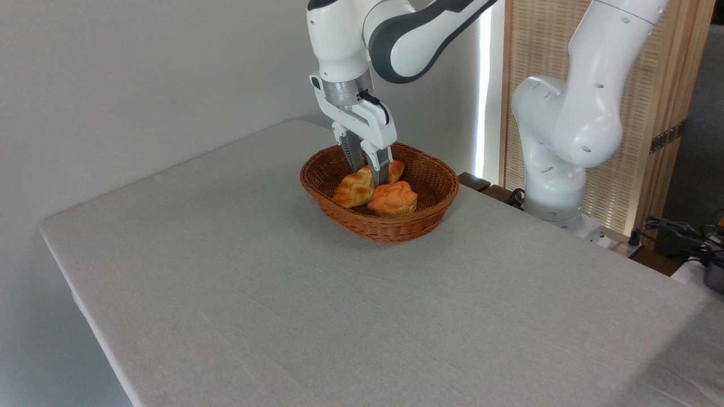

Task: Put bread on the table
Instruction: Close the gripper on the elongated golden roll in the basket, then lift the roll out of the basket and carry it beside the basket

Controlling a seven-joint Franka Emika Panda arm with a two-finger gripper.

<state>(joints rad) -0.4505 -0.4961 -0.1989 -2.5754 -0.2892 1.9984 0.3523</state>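
Nearest to my camera is a wide bare stretch of the counter (pixel 317 305), its grey cloth top free from the front edge up to the basket (pixel 430 175), which sits toward the far edge, right of the middle. That free cloth is where I mean the loaf to end up.

Inside the basket I see the bread (pixel 353 189), the long braided loaf, lying slantwise from the near-left wall up toward the far-right, with the small round bun (pixel 393 199) just beside it on the near-right, perhaps touching. I judge the step in hand to be the grasp itself: the gripper (pixel 369 172) is down inside the rim, straddling the loaf around its middle, one finger at either side.

As for its state, the two fingers stand only slightly apart, about the breadth of the loaf, and seem to meet its flanks. Whether they are clamped on it or merely resting there I cannot tell from this angle; the loaf appears to lie in the basket, not lifted.

What I need next, to my mind, is a firm squeeze, then a straight lift clear of the wicker rim without nudging the bun, then a swing toward me over the open cloth and a gentle set-down.
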